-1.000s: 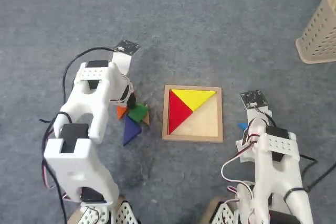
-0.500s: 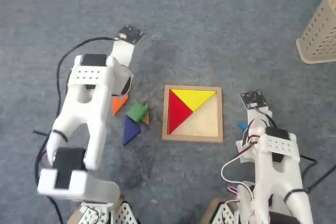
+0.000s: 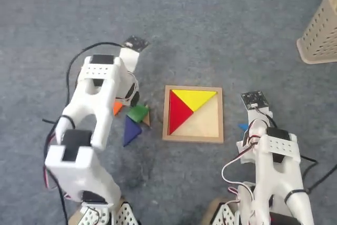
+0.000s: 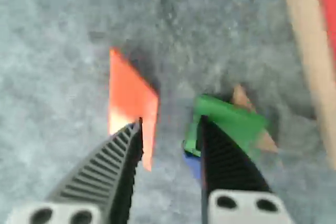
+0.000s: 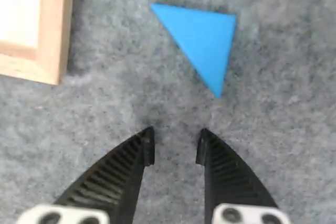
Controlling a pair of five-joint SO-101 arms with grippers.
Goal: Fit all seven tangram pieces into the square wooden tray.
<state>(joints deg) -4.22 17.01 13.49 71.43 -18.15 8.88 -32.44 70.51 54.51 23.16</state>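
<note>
The square wooden tray (image 3: 192, 138) lies just right of centre in the high view, on the grey felt-covered desk (image 3: 237, 40). It holds a yellow triangle (image 3: 194, 98) along its upper edge and a red triangle (image 3: 179, 113) along its left edge, the two touching; the rest of its floor is bare wood. Left of the tray sit the loose pieces: a green square (image 3: 138, 113), a tan piece (image 3: 147, 120) tucked against it, a dark blue triangle (image 3: 130, 130) below them, and an orange parallelogram (image 3: 117, 108) partly under the left arm. A light blue triangle (image 3: 243, 127) lies just right of the tray, beside the right arm.

Half a second ago the left arm's wrist stood farther to the upper left and more of the orange parallelogram showed; now the arm has swung back over the pieces. The tray, its two triangles and the right arm are unchanged.

The left wrist view shows what the arm hides from above: the left gripper (image 4: 169, 123) has its fingers spread and grasping nothing, one tip over the orange parallelogram's edge, the other over the green square. The right wrist view shows the right gripper (image 5: 176, 131) with fingers released over bare felt, near the light blue triangle and the tray's corner.

A perforated beige container (image 3: 321, 30) stands at the upper right edge.
</note>
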